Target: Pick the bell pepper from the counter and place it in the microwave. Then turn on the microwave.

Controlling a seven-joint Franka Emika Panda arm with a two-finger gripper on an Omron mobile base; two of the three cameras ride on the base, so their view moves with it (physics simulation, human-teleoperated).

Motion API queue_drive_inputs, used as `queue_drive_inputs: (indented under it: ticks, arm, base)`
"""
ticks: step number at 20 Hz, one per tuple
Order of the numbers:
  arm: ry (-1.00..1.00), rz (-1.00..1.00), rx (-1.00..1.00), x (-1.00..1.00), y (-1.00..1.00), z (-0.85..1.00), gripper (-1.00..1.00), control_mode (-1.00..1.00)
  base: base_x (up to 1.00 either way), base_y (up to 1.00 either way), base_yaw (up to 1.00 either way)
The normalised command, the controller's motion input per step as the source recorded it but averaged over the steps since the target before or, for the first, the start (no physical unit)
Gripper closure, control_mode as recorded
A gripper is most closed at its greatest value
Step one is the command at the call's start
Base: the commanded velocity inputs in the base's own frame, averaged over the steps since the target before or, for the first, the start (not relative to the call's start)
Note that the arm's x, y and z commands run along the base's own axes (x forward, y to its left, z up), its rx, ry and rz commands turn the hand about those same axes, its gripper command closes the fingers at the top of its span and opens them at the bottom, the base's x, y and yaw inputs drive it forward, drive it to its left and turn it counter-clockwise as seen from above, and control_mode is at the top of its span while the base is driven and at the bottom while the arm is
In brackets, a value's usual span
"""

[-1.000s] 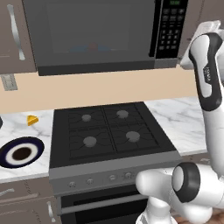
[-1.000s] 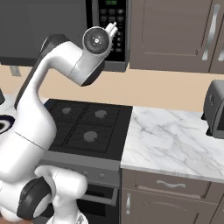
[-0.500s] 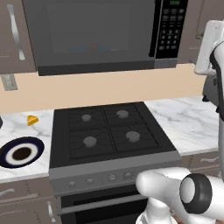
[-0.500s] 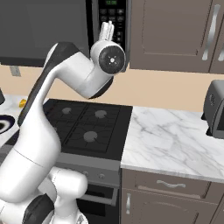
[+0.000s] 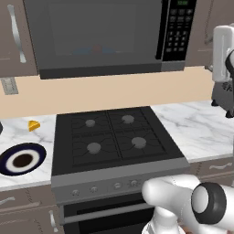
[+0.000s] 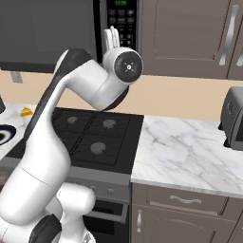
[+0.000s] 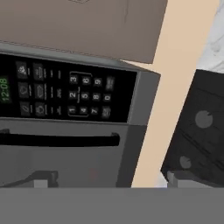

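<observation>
The microwave (image 5: 96, 39) hangs above the stove with its glass door closed. Its black keypad (image 6: 122, 21) is on the right side. Behind the dark glass I make out a dim red patch (image 5: 97, 48) beside a blue one; it looks like the bell pepper, but it is too faint to be sure. My gripper (image 6: 111, 38) points up at the keypad's lower edge, with its jaws wide open and nothing between them. The rolled hand view looks past the gripper (image 7: 109, 179) to the keypad (image 7: 70, 94) and the door's dark handle bar (image 7: 57, 140). The marble counter (image 6: 190, 152) lies right of the stove.
A black stovetop (image 5: 112, 137) sits below the microwave. Left of it are a dark-rimmed plate (image 5: 20, 160) and a small yellow wedge (image 5: 33, 124). A silver toaster (image 6: 233, 118) stands at the counter's right end. Brown wall cabinets (image 6: 190, 38) flank the microwave.
The arm's wrist has swung right and lower in the right base view, bringing the hand up under the keypad. The jaws stayed open.
</observation>
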Motion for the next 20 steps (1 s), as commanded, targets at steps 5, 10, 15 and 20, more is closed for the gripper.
queue_drive_inputs:
  ticks: [5,10,15,20]
  arm:
    - [0.0,0.02,-0.32,-0.01,-0.24,-0.01,-1.0,-1.0]
    - [-0.03,0.0,-0.33,0.0,-0.14,-0.07,-1.0,-1.0]
    - [-0.09,0.0,-0.23,-0.02,-0.07,-0.12,-1.0,-1.0]
    - [-0.04,0.0,-0.11,0.0,-0.01,-0.18,-1.0,-1.0]
  base:
    - [0.0,0.0,0.0]
    - [0.0,0.0,0.0]
    - [0.0,0.0,0.0]
    - [0.0,0.0,0.0]
